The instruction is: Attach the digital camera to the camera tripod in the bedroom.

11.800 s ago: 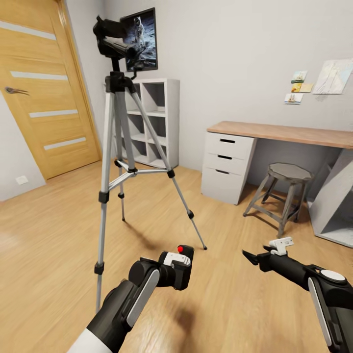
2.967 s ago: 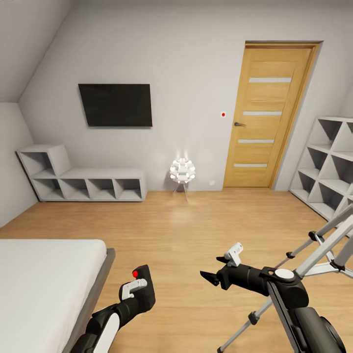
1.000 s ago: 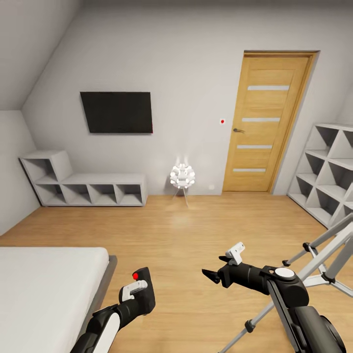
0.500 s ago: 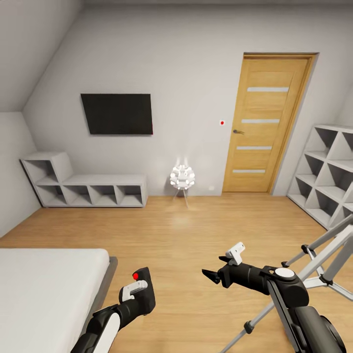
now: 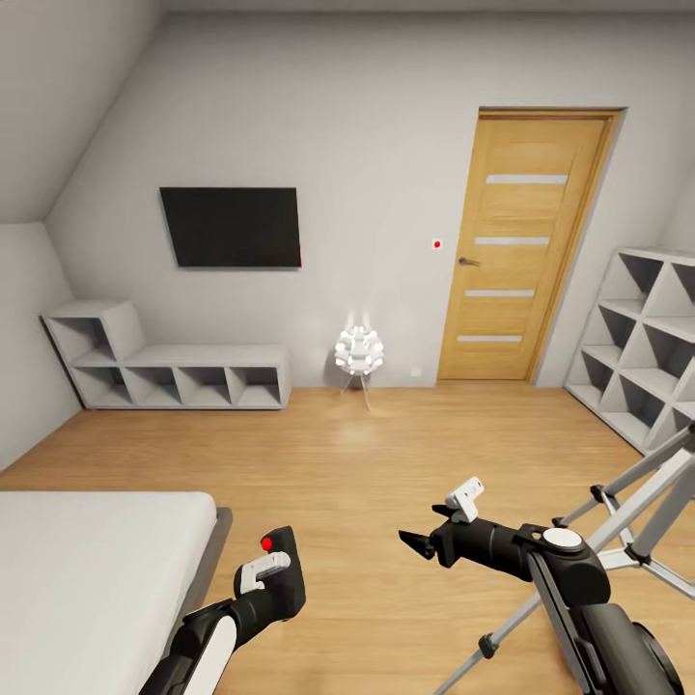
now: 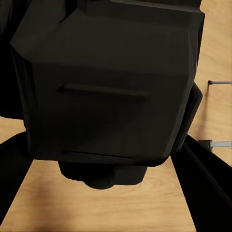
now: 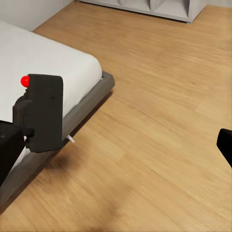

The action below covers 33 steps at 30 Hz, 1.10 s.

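Note:
My left gripper point(image 5: 273, 582) is shut on the digital camera point(image 5: 282, 569), a chunky black body with a red button point(image 5: 266, 543) on top, held low beside the bed. The camera's dark body point(image 6: 111, 87) is pressed close in the left wrist view, and the camera point(image 7: 44, 112) also appears in the right wrist view, above the bed's edge. My right gripper point(image 5: 417, 543) hangs open over the floor with nothing in it, one fingertip point(image 7: 225, 145) at the picture's edge. The camera tripod's silver-grey legs point(image 5: 623, 516) stand at the lower right, behind my right arm. Its head is out of view.
A grey bed point(image 5: 87, 560) fills the lower left. Ahead are a wall TV point(image 5: 232, 227), low cube shelves point(image 5: 174, 372), a small white lamp point(image 5: 359, 349) and a wooden door point(image 5: 521, 241). Tall white cube shelves point(image 5: 647, 338) line the right wall. Wooden floor lies between.
The view has turned away from the desk and the tripod's head towards the door wall. Over the last second the picture only drifted slightly. Both grippers kept their pose.

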Motion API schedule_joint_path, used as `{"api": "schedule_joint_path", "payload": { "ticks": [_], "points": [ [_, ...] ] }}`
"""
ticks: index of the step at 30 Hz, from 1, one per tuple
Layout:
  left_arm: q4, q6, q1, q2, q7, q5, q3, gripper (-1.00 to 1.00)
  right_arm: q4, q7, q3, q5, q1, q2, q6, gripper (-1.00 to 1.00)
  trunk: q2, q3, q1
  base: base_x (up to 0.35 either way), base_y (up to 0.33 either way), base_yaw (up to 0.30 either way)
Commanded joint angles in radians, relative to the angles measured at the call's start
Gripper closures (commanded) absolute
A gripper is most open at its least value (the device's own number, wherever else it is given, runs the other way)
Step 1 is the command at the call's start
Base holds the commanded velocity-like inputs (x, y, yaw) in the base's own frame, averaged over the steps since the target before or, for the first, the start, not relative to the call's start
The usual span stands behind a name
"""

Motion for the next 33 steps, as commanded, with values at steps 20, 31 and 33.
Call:
{"api": "schedule_joint_path", "payload": {
  "ticks": [20,31,33],
  "points": [
    [-0.002,0.004,-0.001,0.000,0.010,0.010,-0.001,1.00,-0.001,0.010,0.000,0.010,0.001,-0.004,-0.003,-1.00,0.139,0.061,-0.077,0.000,0.000,0.000],
    [-0.002,0.004,-0.001,0.000,0.010,0.009,-0.001,1.00,-0.001,0.012,0.000,0.010,0.001,-0.004,-0.004,-1.00,0.216,0.096,-0.119,0.000,0.000,0.000],
    [-0.002,0.004,-0.001,0.000,0.010,0.008,-0.001,1.00,-0.001,0.012,0.000,0.010,0.001,-0.004,-0.004,-1.00,0.230,0.102,-0.126,0.000,0.000,0.000]
  ]
}}
